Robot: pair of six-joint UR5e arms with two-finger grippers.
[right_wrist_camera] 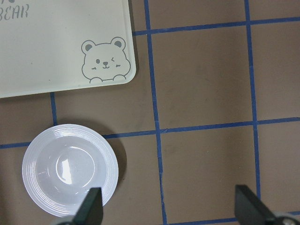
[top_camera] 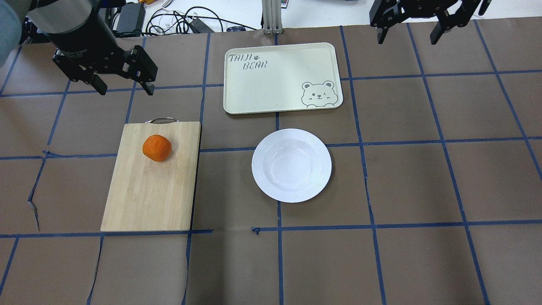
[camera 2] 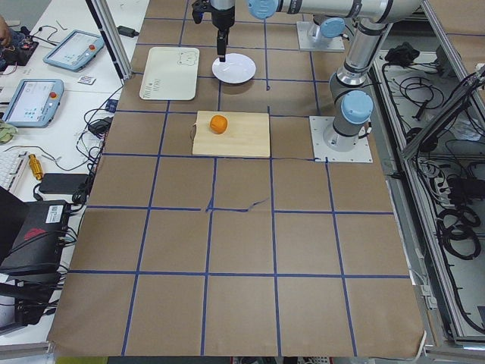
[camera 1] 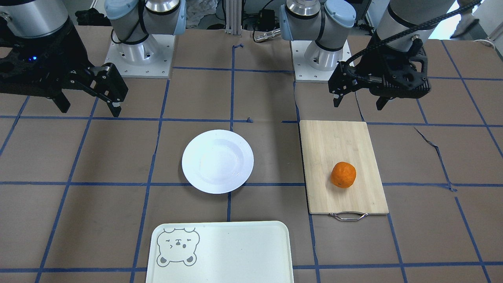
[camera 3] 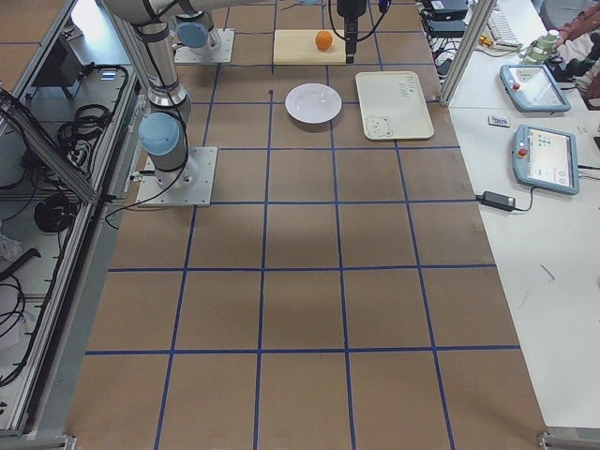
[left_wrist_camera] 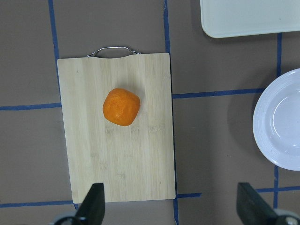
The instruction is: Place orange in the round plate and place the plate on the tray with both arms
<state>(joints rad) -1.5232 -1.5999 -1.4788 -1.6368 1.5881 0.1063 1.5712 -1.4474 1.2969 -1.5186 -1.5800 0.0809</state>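
Note:
The orange (camera 1: 343,175) (top_camera: 157,148) (left_wrist_camera: 121,107) lies on a bamboo cutting board. The white round plate (camera 1: 217,161) (top_camera: 291,165) (right_wrist_camera: 69,175) sits empty on the table's middle, apart from the board. The cream tray (camera 1: 235,251) (top_camera: 275,80) (right_wrist_camera: 56,47) with its bear drawing lies empty beyond the plate. My left gripper (camera 1: 358,104) (top_camera: 125,91) (left_wrist_camera: 172,208) hovers open, high over the table near the board's robot-side end. My right gripper (camera 1: 90,110) (top_camera: 407,40) (right_wrist_camera: 169,208) hangs open, off to the plate's right, holding nothing.
The bamboo cutting board (camera 1: 338,149) (top_camera: 148,195) has a metal handle (camera 1: 348,215) on its far end. Brown paper with blue tape lines covers the table. Cables and control tablets (camera 3: 539,155) lie on the side bench past the tray.

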